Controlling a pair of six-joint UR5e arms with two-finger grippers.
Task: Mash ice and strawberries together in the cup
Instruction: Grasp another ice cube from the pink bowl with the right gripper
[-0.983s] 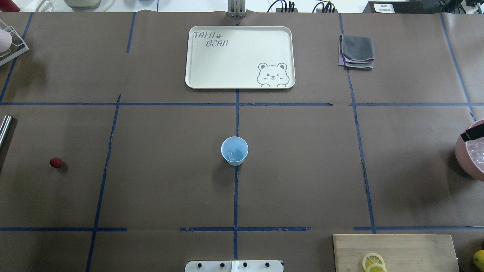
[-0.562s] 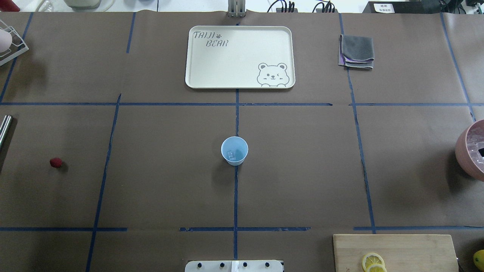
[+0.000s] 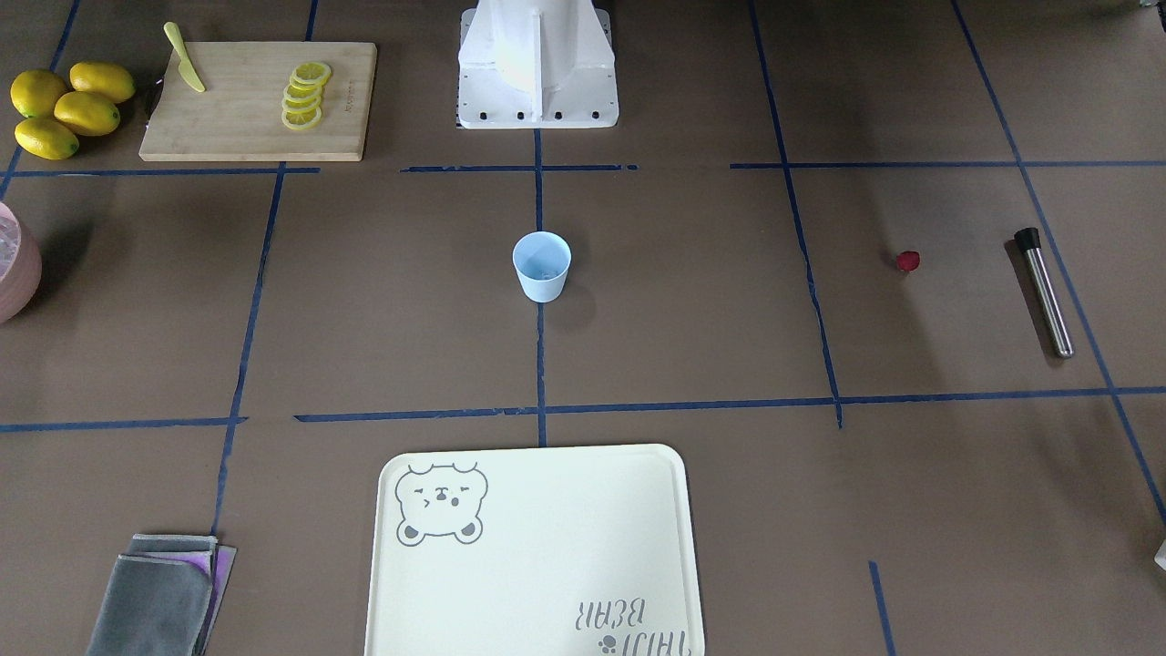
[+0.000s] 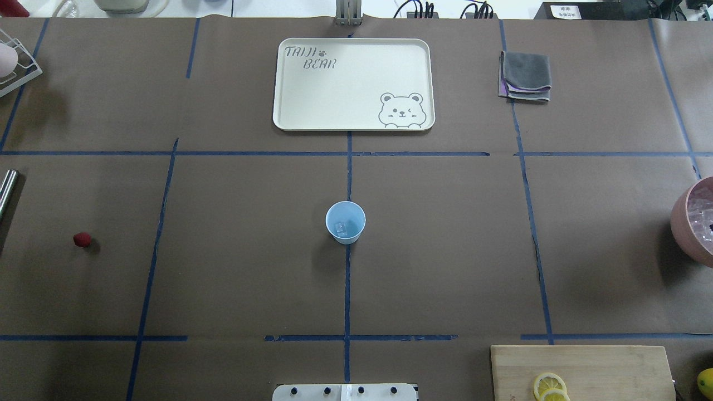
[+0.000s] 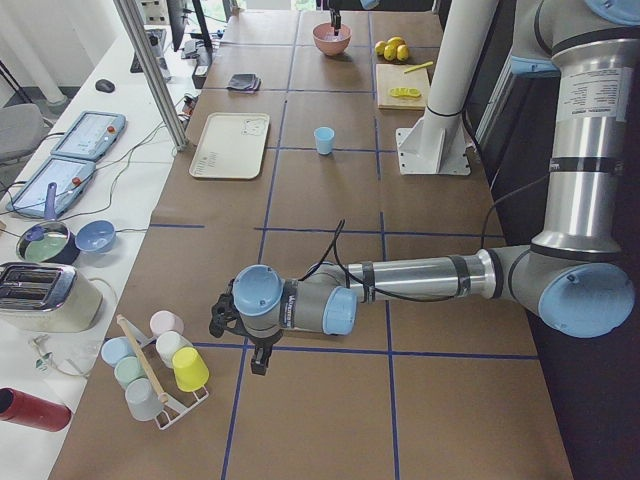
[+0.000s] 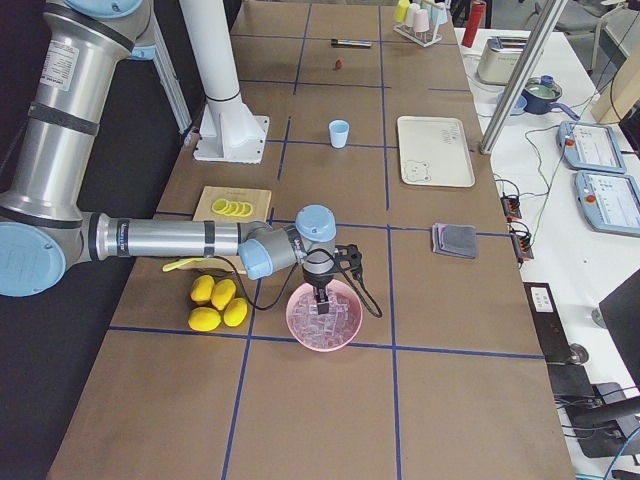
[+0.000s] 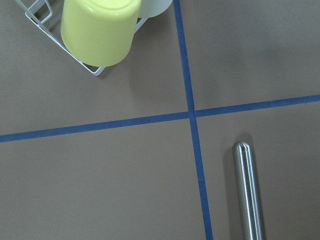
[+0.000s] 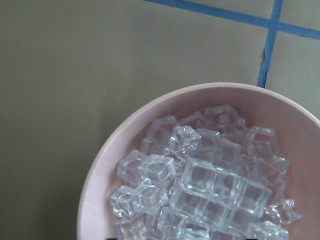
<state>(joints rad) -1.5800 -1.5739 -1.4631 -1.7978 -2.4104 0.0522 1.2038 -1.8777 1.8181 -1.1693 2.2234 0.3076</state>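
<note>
Overhead exterior: right claw (image 6: 322, 302) gone from frame edge over pink bowl (image 4: 680, 220); spread or pinched, cannot tell.

We list: bench (image 4: 445, 250), matt brown paper; cup (image 4: 354, 214), smooth plastic; ice (image 8: 210, 185), clear, glassy; rod (image 3: 1048, 296), polished metal; board (image 3: 246, 109), pale wood; cloth (image 4: 526, 75), soft grey fabric.

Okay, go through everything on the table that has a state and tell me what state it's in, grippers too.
cup, upright, one ice cube inside.
strawberry, whole, on the table, outside the cup.
pink bowl, upright, full of ice.
steel rod, lying flat.
cloth, folded.
left gripper, pointing down, open or shut unclear.
right gripper, over the pink bowl, open.
</note>
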